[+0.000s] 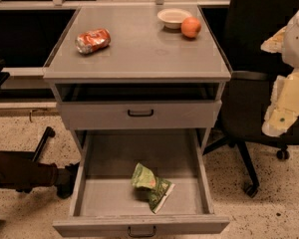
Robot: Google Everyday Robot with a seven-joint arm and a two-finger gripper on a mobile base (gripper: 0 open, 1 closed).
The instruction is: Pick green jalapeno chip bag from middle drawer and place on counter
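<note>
Clearly the task is only at its start. The bag (pixel 151 185) lies on the floor of the open middle drawer (pixel 92 198), near the front wall and a little right of the centre, so nothing is picked yet. The gripper (pixel 287 101) hangs at the right side, beyond the right edge of the counter (pixel 139 54) and well apart from the bag; it is open, and nothing shows in it. By my judgement the reach into the drawer, the grasp, the lift and the placing all remain. A crushed can (pixel 92 40) lies near the counter's left edge, and a bowl (pixel 173 17) and an orange (pixel 191 27) sit at its far right corner. No brand or writing can be read on the bag or the can.
</note>
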